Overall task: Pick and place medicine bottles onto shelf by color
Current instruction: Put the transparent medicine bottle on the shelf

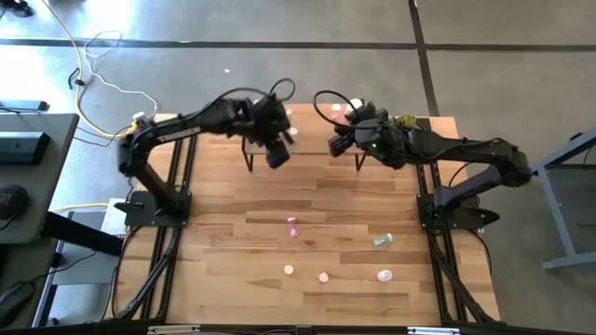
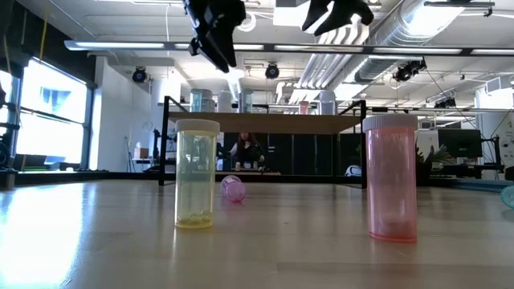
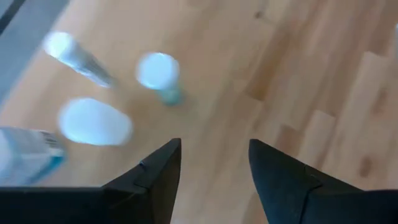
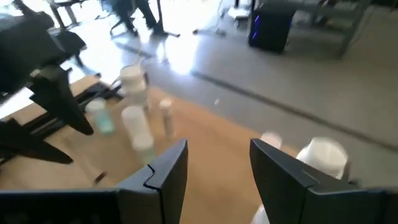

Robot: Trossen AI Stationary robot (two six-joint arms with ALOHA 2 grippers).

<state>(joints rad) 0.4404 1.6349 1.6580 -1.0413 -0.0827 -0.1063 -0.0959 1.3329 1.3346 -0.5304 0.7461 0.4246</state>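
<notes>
The shelf [image 1: 317, 140] stands at the table's far side on thin black legs. Several white-capped bottles stand on it, seen in the left wrist view [image 3: 157, 71] and the right wrist view [image 4: 137, 124]. On the table a pink bottle [image 1: 293, 226] and a green bottle [image 1: 383, 240] lie on their sides. A yellowish bottle [image 2: 197, 173] and a pink bottle [image 2: 391, 178] stand upright near the front edge. My left gripper [image 3: 214, 155] hovers open and empty above the shelf's left part. My right gripper [image 4: 217, 155] hovers open and empty above its right part.
A wide white jar [image 4: 323, 155] stands on the shelf's right end, close to my right gripper. A third small bottle [image 1: 385, 275] stands near the front right. The two grippers [image 1: 277, 149] [image 1: 337, 144] are close together over the shelf. The two bottles on their sides lie between the shelf and the front bottles.
</notes>
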